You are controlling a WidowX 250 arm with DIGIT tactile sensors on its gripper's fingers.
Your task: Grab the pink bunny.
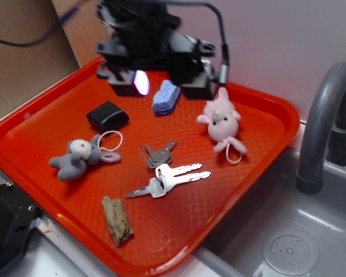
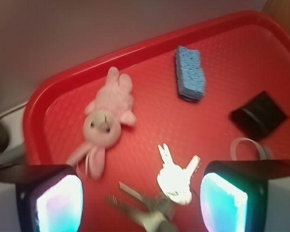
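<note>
- My tool (image 1: 161,86) hangs above the far part of the red tray (image 1: 46,124), with its two fingers (image 2: 53,200) spread wide and nothing between them.
- I see the pink bunny (image 1: 222,122) lying on the tray near the far right corner, just beside the tool's finger on the right in the exterior view and apart from it.
- On the wrist camera the pink bunny (image 2: 106,121) lies left of centre, and its white cord loop (image 1: 235,153) trails from its lower end.
- A blue sponge (image 1: 166,97) sits just below the tool, between the fingers as the exterior view shows it.
- A small black box (image 1: 107,115) lies left of the sponge.
- A grey plush bunny (image 1: 81,157) rests near the tray's left side, well apart from the pink one.
- Two bunches of keys (image 1: 167,173) lie mid-tray, and a piece of wood (image 1: 117,219) lies near the front edge.
- A grey sink (image 1: 300,236) with a faucet (image 1: 326,124) stands to the right of the tray.
</note>
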